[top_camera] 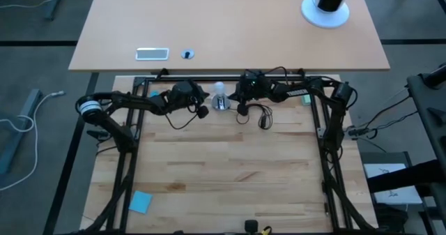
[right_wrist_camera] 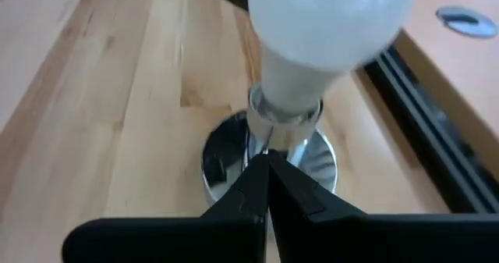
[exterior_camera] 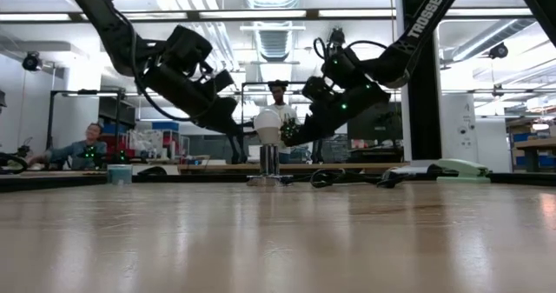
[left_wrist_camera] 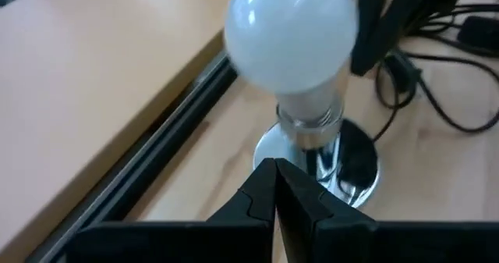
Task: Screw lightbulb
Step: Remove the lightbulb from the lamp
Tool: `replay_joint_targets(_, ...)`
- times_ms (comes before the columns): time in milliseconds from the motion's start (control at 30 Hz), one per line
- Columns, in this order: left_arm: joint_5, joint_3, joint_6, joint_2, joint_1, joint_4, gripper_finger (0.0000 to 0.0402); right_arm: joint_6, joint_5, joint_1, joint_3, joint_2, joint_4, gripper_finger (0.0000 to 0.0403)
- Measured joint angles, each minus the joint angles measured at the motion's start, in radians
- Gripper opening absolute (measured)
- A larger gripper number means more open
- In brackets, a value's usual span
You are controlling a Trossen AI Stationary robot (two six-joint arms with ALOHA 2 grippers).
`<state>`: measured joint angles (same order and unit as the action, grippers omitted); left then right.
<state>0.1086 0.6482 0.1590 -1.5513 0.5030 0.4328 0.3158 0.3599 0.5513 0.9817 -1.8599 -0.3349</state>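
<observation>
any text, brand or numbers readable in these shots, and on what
"TROSSEN": white letters along the dark arm at the upper right of the low view.
Paper off the table's right side, high view: dark marks, too small to read.
Nothing else is legible.

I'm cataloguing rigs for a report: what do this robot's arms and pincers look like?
Both arms are dark, jointed tubes with black cables looped alongside. The right arm carries white TROSSEN lettering. The left pincer and right pincer each have two black, angular, tapering fingers.

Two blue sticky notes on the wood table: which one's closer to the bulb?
The blue note at the far edge by the left arm, near the lightbulb; the other blue note lies near the front left corner.
</observation>
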Motion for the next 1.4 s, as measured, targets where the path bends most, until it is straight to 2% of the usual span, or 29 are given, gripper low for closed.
replay_joint_targets(100, 0.005, -0.017, -0.014, 0.000, 0.000, 0.003, 0.0000, -0.016, 0.008, 0.018, -0.031, -0.001, -0.034, 0.0002)
replay_joint_targets(333, 0.005, -0.038, -0.031, -0.002, 0.000, 0.074, 0.0000, -0.086, 0.031, 0.040, -0.152, -0.005, -0.348, 0.0002)
replay_joint_targets(533, 0.004, -0.038, -0.031, -0.002, 0.000, 0.098, 0.0000, -0.104, 0.023, 0.035, -0.154, -0.006, -0.400, 0.0013)
replay_joint_targets(667, 0.004, -0.038, -0.034, -0.002, 0.000, 0.102, 0.0000, -0.119, 0.022, 0.034, -0.149, -0.006, -0.396, 0.0059)
replay_joint_targets(900, 0.004, -0.038, -0.037, -0.002, 0.001, 0.107, 0.0000, -0.244, 0.003, 0.025, -0.123, -0.006, -0.389, 0.0177)
replay_joint_targets(1067, 0.004, -0.038, -0.036, -0.003, 0.001, 0.107, 0.0000, -0.285, 0.004, 0.002, -0.089, -0.006, -0.370, 0.0245)
replay_joint_targets(1233, 0.004, -0.038, -0.034, -0.003, 0.001, 0.106, 0.0000, -0.302, -0.001, -0.017, -0.071, -0.007, -0.349, 0.0286)
replay_joint_targets(1400, 0.004, -0.038, -0.021, -0.003, 0.001, 0.106, 0.0000, -0.315, -0.050, -0.017, -0.070, -0.008, -0.322, 0.0304)
